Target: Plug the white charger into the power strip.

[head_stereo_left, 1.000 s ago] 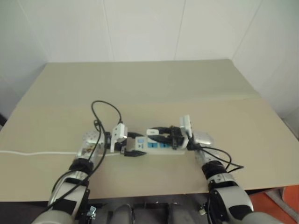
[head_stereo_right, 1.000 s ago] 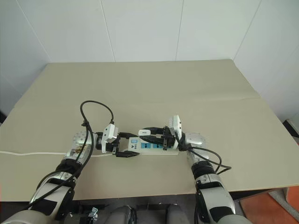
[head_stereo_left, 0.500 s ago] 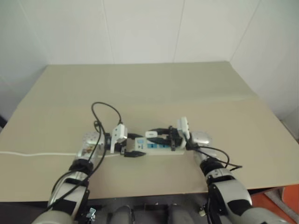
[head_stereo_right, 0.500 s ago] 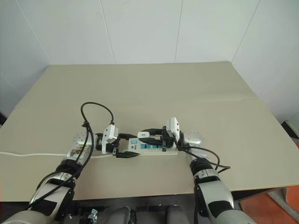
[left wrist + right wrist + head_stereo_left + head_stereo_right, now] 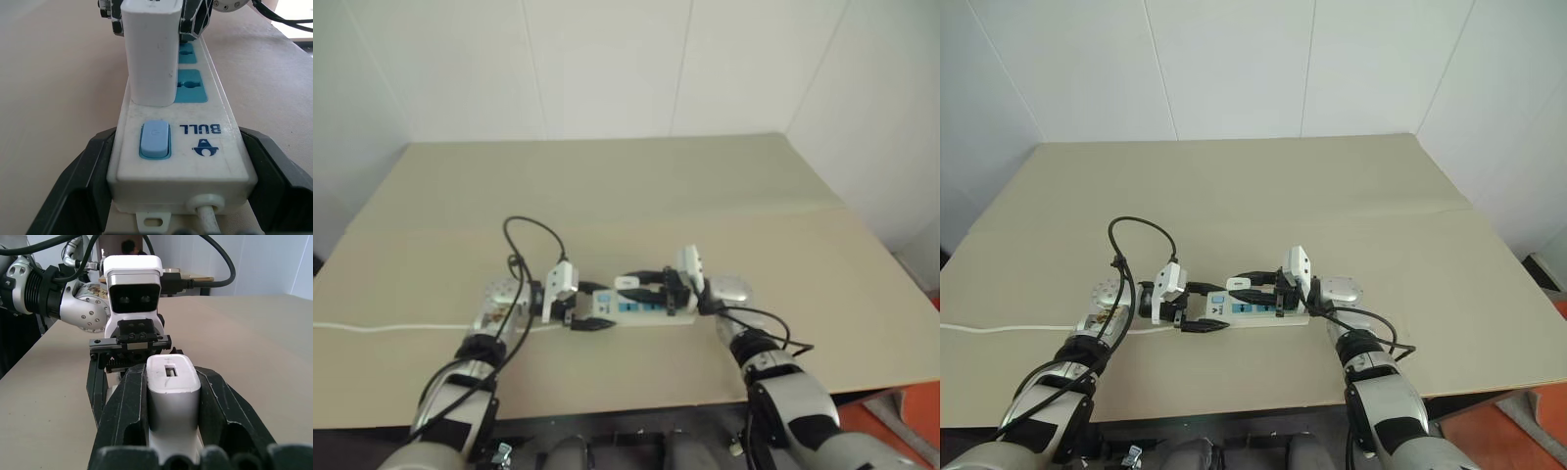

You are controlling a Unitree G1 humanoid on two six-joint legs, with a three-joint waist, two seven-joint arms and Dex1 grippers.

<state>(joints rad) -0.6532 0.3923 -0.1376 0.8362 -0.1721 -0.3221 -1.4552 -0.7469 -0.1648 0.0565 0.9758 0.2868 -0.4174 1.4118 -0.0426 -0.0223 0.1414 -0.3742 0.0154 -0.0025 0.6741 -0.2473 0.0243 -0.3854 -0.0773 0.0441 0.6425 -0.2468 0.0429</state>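
My right gripper (image 5: pixel 171 431) is clamped on the white charger (image 5: pixel 172 382), one black finger on each flat side, block standing upright between them. Charger sits on the power strip (image 5: pixel 195 147) at the socket next to the blue switch (image 5: pixel 155 140), base down against the strip face; can't tell if fully seated. My left gripper (image 5: pixel 176 196) faces my right one, fingers spread wide around the switch end of the strip, one finger (image 5: pixel 80 183) along each long side, close against it. Strip's thin cord (image 5: pixel 391 327) leaves that end and runs past my left hand toward the table's left edge. Two blue sockets (image 5: pixel 188 78) beyond the charger lie open, toward my right wrist.

Strip lies on the tan table (image 5: pixel 1234 196), lengthwise between my two hands, closer to the near edge than the far one. Wide bare tabletop beyond both hands up to the white wall (image 5: pixel 1234 69). Bare room also to the outer side of each hand. A black cable (image 5: pixel 1141 235) loops up off my left wrist.
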